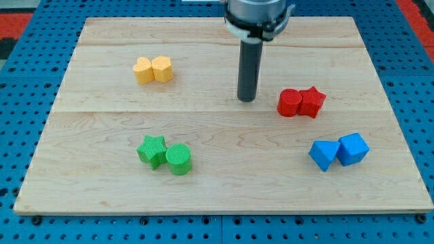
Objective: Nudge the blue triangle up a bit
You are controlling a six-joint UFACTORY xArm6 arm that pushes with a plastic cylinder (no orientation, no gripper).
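Arm showing as a dark grey cylindrical housing with a pale ring at upper centre of the frame; straight, smooth dark rod running down to my tip (247, 100).

The board (224, 169) is pale wood with a faint grain, lying on a blue pegboard (20, 122) dotted with holes. The rod (247, 71) is dark grey, under a silvery collar. Two yellow blocks (153, 69), two red blocks (301, 102), a green star (152, 150) with a green cylinder (179, 159), a blue triangle (323, 154) and a blue cube (353, 148).
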